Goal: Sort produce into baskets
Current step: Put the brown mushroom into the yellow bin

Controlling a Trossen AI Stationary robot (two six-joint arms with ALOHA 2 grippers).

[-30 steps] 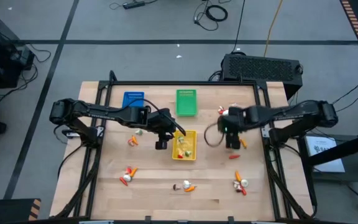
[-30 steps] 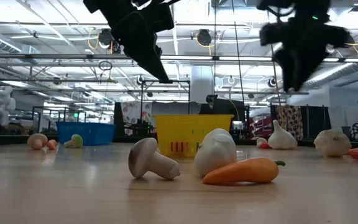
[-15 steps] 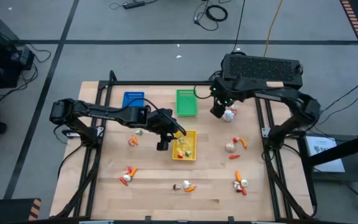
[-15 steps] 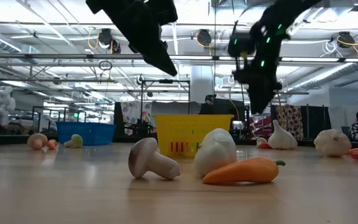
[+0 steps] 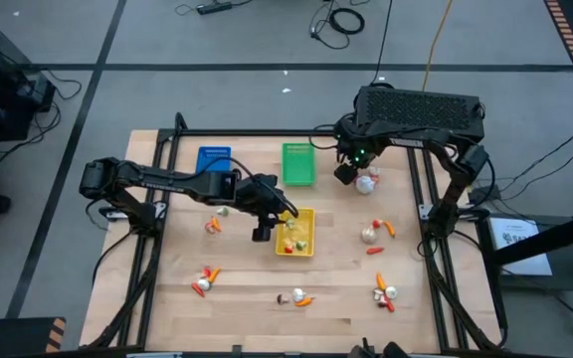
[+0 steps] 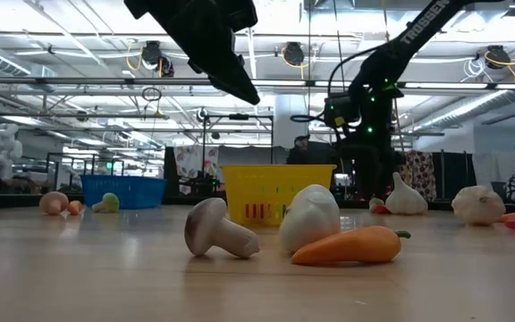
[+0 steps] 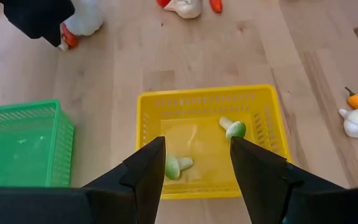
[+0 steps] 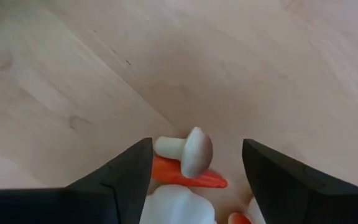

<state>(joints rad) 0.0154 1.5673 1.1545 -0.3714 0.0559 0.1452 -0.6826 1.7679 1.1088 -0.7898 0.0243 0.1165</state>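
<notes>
While the left arm's two-finger gripper (image 5: 260,232) hangs with its dark fingers (image 7: 148,168) parted and empty at the nine o'clock edge of the small yellow slotted plastic basket (image 5: 297,231), which already holds a few green-capped toy pieces (image 7: 235,129), the coming move looks to belong to the right arm. Its gripper (image 5: 345,173) sits at the table's one o'clock corner, just beside the green plastic basket (image 5: 298,164), and its fingers (image 8: 126,174) stand spread with nothing between them. Directly ahead of them lies a cluster of toy produce: a small white mushroom (image 8: 188,151) resting on an orange carrot-like piece (image 8: 188,177), whose long axis runs across the gap between the fingers, with a white bulb (image 5: 367,183) touching at its near side. In my judgement the right gripper is far the nearer tool here.
</notes>
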